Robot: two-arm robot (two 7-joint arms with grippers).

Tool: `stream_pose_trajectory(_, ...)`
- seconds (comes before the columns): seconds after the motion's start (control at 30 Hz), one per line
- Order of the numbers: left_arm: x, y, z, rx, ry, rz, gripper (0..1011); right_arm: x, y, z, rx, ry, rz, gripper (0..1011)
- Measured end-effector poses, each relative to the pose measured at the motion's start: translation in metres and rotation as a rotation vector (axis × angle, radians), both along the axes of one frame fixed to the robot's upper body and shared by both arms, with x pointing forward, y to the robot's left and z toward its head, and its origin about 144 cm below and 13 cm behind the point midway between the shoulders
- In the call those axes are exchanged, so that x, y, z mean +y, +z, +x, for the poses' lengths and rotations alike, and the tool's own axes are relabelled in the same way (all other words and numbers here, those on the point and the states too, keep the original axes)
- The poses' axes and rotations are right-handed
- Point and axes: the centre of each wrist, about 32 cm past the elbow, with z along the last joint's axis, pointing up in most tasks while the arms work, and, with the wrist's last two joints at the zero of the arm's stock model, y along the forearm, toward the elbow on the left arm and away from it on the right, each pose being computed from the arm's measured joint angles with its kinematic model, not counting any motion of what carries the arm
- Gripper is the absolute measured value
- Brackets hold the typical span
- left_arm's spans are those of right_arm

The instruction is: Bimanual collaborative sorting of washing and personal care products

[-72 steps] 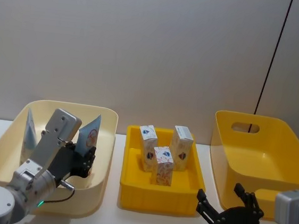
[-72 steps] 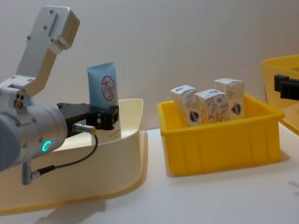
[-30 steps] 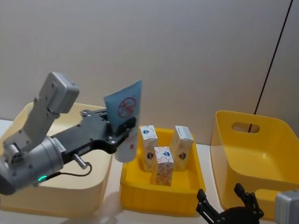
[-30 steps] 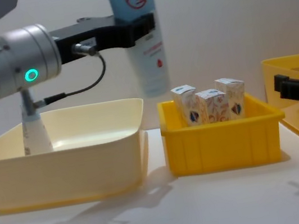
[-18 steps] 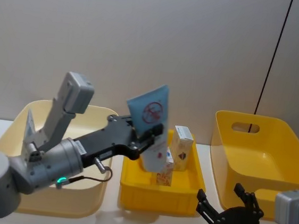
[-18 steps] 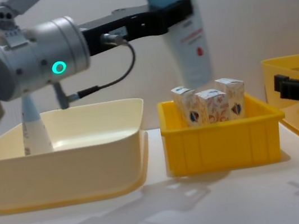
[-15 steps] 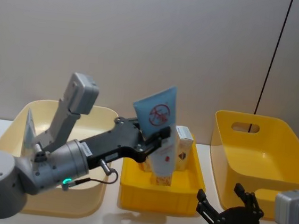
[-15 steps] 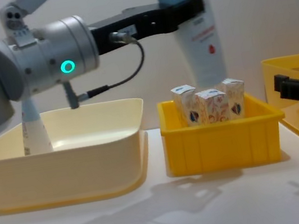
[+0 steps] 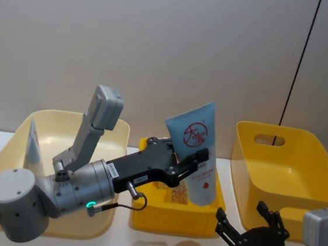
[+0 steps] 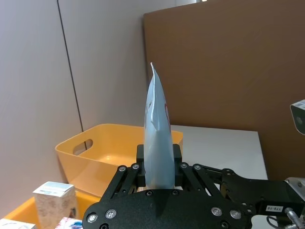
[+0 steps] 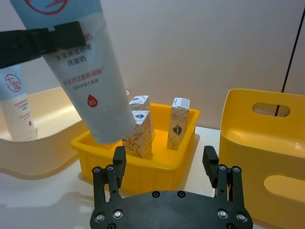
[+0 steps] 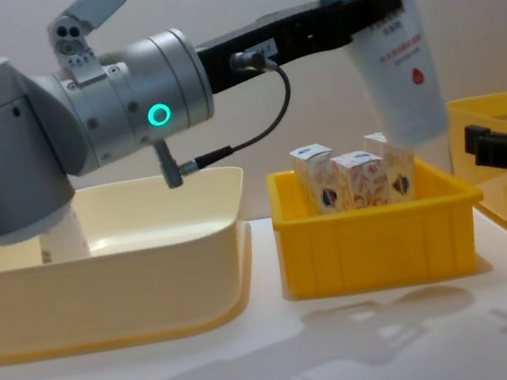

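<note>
Left of the middle yellow bin [image 12: 378,247], we see a spare tube [image 9: 33,141] standing in the cream bin [image 12: 108,305]. Our left gripper [image 12: 378,1] is clenched on a pale blue tube [image 12: 402,80], flat end up, over that yellow bin's right side, above the cartons [image 12: 358,178]. To its right, our right gripper [image 11: 164,155] hovers, fingers spread, empty.

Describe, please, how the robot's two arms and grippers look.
The left arm is a thick silver-grey cylinder with a glowing green ring light and a thin black cable looping below. The left gripper is matte black. The right gripper is black too, a flat plate with silver screws and two short fingers, on a grey wrist block.
</note>
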Motion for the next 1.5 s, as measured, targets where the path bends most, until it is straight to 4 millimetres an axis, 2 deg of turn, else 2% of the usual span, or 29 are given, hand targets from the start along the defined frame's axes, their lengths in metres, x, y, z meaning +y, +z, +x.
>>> stream_pose_trajectory(0.3, -0.005, -0.002, 0.001, 0.01, -0.024, -0.01, 289, -0.01, 0.009, -0.004, 0.014, 0.065, 0.015, 1001)
stream_pose_trajectory(0.63, -0.008, -0.003, 0.002, 0.016, -0.039, -0.016, 290, -0.028, 0.03, -0.009, 0.04, 0.187, 0.031, 1001)
stream_pose_trajectory(0.8, -0.009, -0.003, 0.002, 0.017, -0.042, -0.017, 290, -0.031, 0.036, -0.01, 0.047, 0.216, 0.032, 1001)
stream_pose_trajectory(1.0, -0.009, -0.003, 0.002, 0.018, -0.045, -0.019, 289, -0.028, 0.043, -0.008, 0.036, 0.215, 0.022, 1001)
stream_pose_trajectory(1.5, -0.01, -0.003, 0.002, 0.02, -0.048, -0.02, 289, -0.003, 0.049, 0.006, -0.016, 0.19, -0.045, 1001)
